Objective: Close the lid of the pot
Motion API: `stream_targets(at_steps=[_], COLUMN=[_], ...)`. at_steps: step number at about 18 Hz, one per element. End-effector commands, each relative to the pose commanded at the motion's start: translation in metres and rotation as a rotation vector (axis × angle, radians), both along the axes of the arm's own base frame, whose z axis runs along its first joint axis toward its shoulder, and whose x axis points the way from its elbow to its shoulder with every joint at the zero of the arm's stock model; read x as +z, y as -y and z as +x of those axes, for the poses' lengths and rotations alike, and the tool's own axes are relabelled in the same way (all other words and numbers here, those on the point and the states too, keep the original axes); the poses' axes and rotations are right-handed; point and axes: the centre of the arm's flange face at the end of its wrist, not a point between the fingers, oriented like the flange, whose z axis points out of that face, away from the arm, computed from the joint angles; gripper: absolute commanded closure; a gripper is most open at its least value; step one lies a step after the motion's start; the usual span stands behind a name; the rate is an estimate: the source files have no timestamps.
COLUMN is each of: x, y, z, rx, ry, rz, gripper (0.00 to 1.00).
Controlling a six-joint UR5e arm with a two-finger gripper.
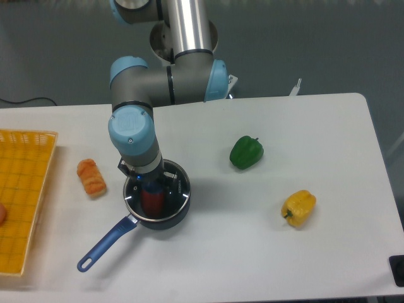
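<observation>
White table (265, 252) with rounded corners, dull grey-green floor (315, 44) behind, even light.

1. The gripper (151, 187) reaches straight down over the pot (165, 214); how its jaws stand is hidden
2. The lid (178, 194) lies on the pot's rim, a red object (152, 200) beneath
3. On the bench (252, 252): green pepper (246, 153), yellow pepper (298, 208), orange pastry (91, 177), yellow basket (25, 196)

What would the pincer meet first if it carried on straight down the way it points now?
Most likely the lid, sitting on the pot: the pincer points straight down over the lid's centre, at its blue knob. The wrist hides the fingertips, so whether they already touch the knob is unclear.
</observation>
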Motion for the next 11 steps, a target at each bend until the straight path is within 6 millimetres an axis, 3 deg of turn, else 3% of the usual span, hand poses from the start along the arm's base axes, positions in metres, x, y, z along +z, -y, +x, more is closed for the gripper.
stream_targets(at_steps=[1, 2, 7, 11], x=[0.000, 0.001, 0.001, 0.012], y=[-0.001, 0.000, 0.000, 0.002], z=[-0.001, 0.000, -0.001, -0.008], rx=[-0.003, -0.002, -0.005, -0.003], ry=[-0.001, -0.002, -0.001, -0.011], rz=[0.001, 0.000, -0.001, 0.015], gripper=[0.03, 0.01, 0.01, 0.00])
